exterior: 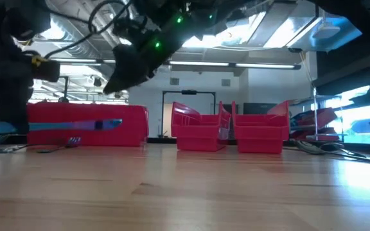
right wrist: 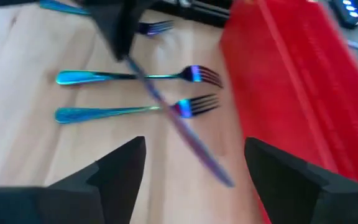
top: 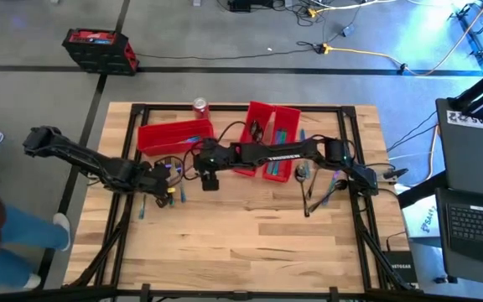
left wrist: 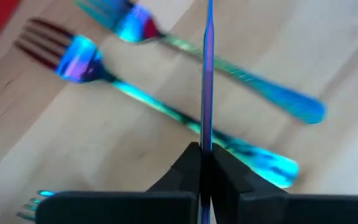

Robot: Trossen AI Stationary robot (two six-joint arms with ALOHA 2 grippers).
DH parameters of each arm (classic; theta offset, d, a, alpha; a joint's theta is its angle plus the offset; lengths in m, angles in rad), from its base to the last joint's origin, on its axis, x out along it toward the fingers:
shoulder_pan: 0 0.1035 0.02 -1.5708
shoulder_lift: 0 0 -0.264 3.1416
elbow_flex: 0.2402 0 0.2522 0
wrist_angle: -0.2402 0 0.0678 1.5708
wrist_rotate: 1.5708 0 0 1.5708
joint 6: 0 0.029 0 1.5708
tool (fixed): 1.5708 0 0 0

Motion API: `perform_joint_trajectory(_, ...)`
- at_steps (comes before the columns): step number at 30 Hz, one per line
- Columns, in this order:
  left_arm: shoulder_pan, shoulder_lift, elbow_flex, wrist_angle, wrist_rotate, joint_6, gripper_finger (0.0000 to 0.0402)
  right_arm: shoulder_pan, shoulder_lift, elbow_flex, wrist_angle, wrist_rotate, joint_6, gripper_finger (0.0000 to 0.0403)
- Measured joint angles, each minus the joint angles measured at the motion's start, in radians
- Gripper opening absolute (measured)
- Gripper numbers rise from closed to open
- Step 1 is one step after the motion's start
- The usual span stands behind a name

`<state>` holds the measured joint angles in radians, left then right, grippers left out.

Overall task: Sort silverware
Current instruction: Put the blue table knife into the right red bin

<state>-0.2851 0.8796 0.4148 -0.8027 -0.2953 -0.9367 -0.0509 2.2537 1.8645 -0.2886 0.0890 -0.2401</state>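
The left gripper (left wrist: 202, 163) was clamped on a thin knife (left wrist: 208, 74), held edge-on above two forks (left wrist: 166, 106) lying side by side on the wooden table (top: 250, 226). The right gripper (right wrist: 194, 165) stood with its jaws wide and nothing between them, over the same forks, just beside a red bin (right wrist: 297, 81).

lab: floor cables (top: 367, 52), laptop (top: 476, 222)
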Motion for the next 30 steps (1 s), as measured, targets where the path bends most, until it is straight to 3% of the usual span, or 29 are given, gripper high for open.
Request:
perform_joint_trajectory(9,-0.046,-0.073,0.059,0.050,0.008,0.027,0.0001,-0.001,-0.148,0.001,0.015,0.051,0.034,0.0260)
perform_joint_trajectory(13,-0.083,-0.081,0.065,0.289,0.046,0.137,0.0001,-0.001,-0.223,0.002,0.014,0.087,0.054,0.0260)
perform_joint_trajectory(21,-0.090,-0.079,0.065,0.696,0.030,0.216,0.0001,0.056,-0.351,0.002,-0.026,0.302,0.053,0.0260)
perform_joint_trajectory(25,-0.062,-0.013,0.066,0.779,0.026,0.235,0.0000,0.119,-0.388,0.002,-0.036,0.368,0.023,0.0260)
perform_joint_trajectory(30,-0.011,0.159,0.070,0.944,0.094,0.241,0.0000,0.186,-0.422,0.002,-0.077,0.492,0.003,0.0260)
